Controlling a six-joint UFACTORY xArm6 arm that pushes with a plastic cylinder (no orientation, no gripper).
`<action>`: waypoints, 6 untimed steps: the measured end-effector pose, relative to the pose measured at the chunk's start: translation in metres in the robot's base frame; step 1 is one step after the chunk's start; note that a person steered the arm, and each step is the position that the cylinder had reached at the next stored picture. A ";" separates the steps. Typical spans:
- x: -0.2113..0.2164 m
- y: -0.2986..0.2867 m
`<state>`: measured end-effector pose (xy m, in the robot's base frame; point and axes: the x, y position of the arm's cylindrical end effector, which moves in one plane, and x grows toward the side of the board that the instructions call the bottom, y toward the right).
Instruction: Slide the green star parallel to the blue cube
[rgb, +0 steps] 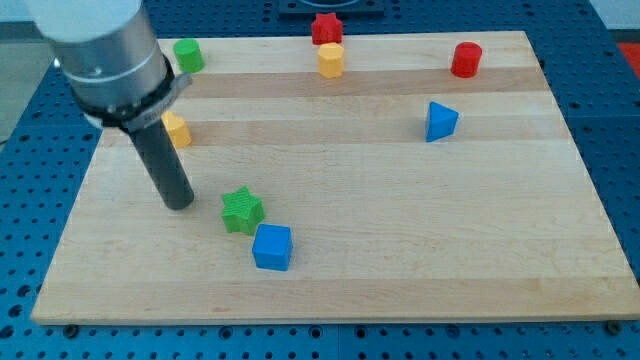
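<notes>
The green star (242, 211) lies on the wooden board (420, 260), left of centre and toward the view's bottom. The blue cube (272, 247) sits just below and right of it, nearly touching. My tip (180, 204) rests on the board a short way to the left of the green star, apart from it. The dark rod rises up and left to the grey arm body.
A yellow block (176, 130) sits partly behind the rod. A green cylinder (188, 55), a red star (326, 28), a yellow block (331, 60) and a red cylinder (466, 59) line the top. A blue triangular block (440, 121) lies at right.
</notes>
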<state>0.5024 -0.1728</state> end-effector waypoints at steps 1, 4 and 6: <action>0.005 0.053; 0.032 0.226; 0.035 0.261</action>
